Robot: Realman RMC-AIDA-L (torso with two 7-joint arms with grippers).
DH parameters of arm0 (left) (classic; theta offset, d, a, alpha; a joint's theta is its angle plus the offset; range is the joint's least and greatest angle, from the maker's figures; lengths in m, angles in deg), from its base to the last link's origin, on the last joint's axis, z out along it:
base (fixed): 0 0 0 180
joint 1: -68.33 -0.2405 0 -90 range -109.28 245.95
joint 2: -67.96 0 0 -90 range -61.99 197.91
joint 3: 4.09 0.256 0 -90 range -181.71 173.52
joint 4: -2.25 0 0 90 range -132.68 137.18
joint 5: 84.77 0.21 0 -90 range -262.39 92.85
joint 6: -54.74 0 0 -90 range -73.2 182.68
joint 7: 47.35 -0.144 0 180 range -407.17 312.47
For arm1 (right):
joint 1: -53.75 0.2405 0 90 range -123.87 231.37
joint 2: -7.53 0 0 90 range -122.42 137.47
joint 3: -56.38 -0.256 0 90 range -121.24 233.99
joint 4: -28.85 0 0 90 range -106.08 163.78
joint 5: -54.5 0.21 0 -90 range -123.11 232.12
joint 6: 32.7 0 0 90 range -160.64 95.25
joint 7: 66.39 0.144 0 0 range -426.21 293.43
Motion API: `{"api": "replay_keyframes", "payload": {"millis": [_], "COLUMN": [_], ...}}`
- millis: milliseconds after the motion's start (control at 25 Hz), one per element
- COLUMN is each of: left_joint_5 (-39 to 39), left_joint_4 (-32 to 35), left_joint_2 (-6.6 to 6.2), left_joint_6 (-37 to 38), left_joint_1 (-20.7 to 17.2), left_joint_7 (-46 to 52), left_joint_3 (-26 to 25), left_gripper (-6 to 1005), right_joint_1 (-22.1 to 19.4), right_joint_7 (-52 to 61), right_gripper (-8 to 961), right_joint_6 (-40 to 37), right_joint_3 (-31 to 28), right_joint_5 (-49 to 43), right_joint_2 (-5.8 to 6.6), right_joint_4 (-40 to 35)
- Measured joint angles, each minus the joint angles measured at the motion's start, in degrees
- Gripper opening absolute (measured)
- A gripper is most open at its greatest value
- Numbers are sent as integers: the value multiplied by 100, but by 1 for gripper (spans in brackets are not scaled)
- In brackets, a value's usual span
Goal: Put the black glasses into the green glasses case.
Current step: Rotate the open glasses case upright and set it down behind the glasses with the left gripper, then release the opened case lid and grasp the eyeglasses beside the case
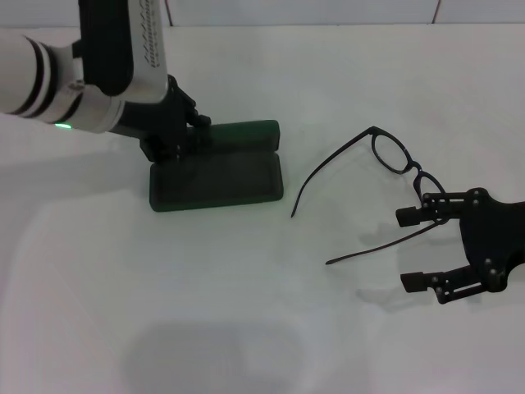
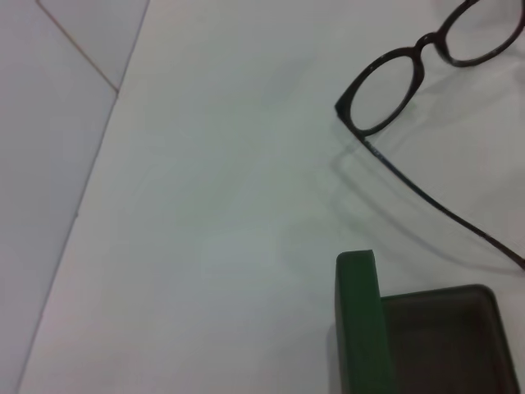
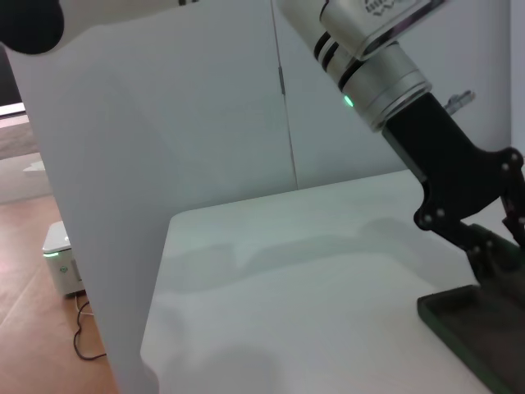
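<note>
So the left gripper [image 1: 187,131] is clamped on the green glasses case [image 1: 217,176] lid, steadying it open, while the right gripper [image 1: 418,249] sits spread wide right at the black glasses [image 1: 394,156], to the case's right, so next it needs to pinch the frame.

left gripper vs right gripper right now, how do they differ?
The left gripper is down at the green glasses case, at the hinge of its raised lid; the right gripper is beside the black glasses, with one temple passing between its fingers. The right gripper's fingers are plainly spread; the left gripper's fingers are clamped on the lid. Both are black and low over the white table.
</note>
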Motion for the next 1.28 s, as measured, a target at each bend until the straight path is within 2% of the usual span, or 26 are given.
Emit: {"api": "replay_keyframes", "payload": {"millis": [120, 400, 520, 680, 800, 880, 1000, 1080, 1200, 1280], "left_joint_5": [-113, -749, -1140, -1707, -1973, -2066, -2176, -2242, -2309, -2315], "left_joint_4": [173, 314, 383, 115, -245, -432, -733, -971, -1368, -1629], "left_joint_2": [4, -29, -41, -50, -73, -83, -90, -91, -87, -87], "left_joint_6": [-99, 46, 564, 1607, 2146, 2315, 2521, 2618, 2669, 2676], "left_joint_1": [-142, -222, -267, -398, -648, -856, -1197, -1342, -1426, -1433], "left_joint_7": [193, 473, 803, 1047, 810, 585, 105, -244, -666, -864], "left_joint_3": [162, 8, -422, -1406, -1795, -1875, -1916, -1926, -1932, -1937], "left_gripper": [188, 411, 503, 626, 645, 658, 660, 662, 663, 663], "right_joint_1": [-2, -20, -28, 64, 227, 363, 751, 1042, 1562, 1921], "right_joint_7": [0, 0, 116, 747, 1623, 2236, 3483, 4199, 5274, 5774], "right_gripper": [854, 854, 854, 854, 854, 855, 855, 855, 854, 853], "right_joint_6": [0, -6, -41, 38, 149, 231, 308, 323, 327, 337], "right_joint_3": [1, -11, -46, -190, -437, -471, -479, -482, -456, -445], "right_joint_5": [0, 0, 9, 35, 11, -21, -361, -728, -1465, -2008], "right_joint_2": [0, 0, 13, 79, 228, 394, 741, 891, 994, 964], "right_joint_4": [3, 9, -2, -63, -86, -103, -125, -106, -79, -41]}}
